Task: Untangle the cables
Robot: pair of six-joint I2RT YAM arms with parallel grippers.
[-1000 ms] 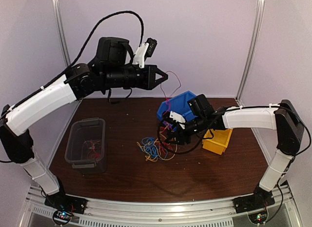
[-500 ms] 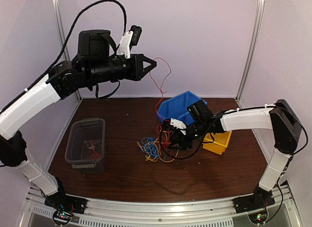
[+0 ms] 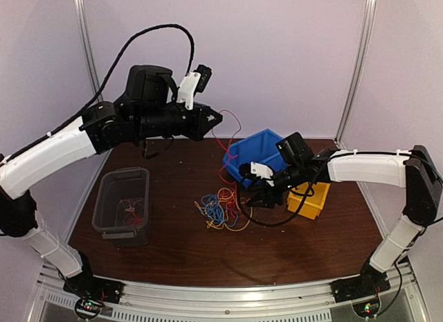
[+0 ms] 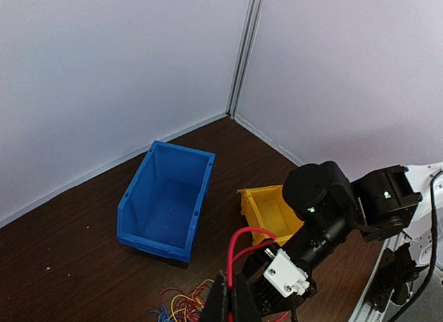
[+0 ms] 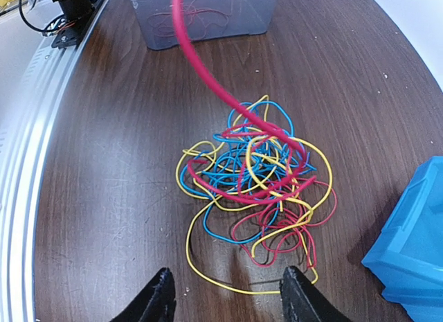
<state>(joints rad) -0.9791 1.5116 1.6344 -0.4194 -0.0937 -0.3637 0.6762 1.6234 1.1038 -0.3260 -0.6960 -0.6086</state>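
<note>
My left gripper (image 3: 218, 118) was up high over the back of the table (image 3: 173, 256), pinched tight on the red cable (image 3: 239, 130). From the tips the strand ran down in a loose curve to the tangle (image 3: 223, 209), lower end woven in w/ the blue, yellow and other red loops. The tangle sat mid-table, near the front-left of the blue bin (image 3: 256, 152). The yellow bin (image 3: 309, 201) was to the right, partly behind my right arm, and the grey tub (image 3: 123, 204), w/ a few strands in it, was well off to the left. My right gripper (image 5: 230, 301) was low, just beside the tangle on the bin side, fingers spread, nothing btwn them, not touching any wire as far as I could tell. Step in hand, my read: pull the red one free. To do it well I'd pin the heap w/ the right gripper first, pressing or pinching blue/yellow loops, not red. Then I'd raise the left slowly, up and away toward the tub side. Risk: w/o a hold-down the whole clump prob comes up too, or a loop cinches into a knot. I needed to watch the slack and stop if the pile rose.
</note>
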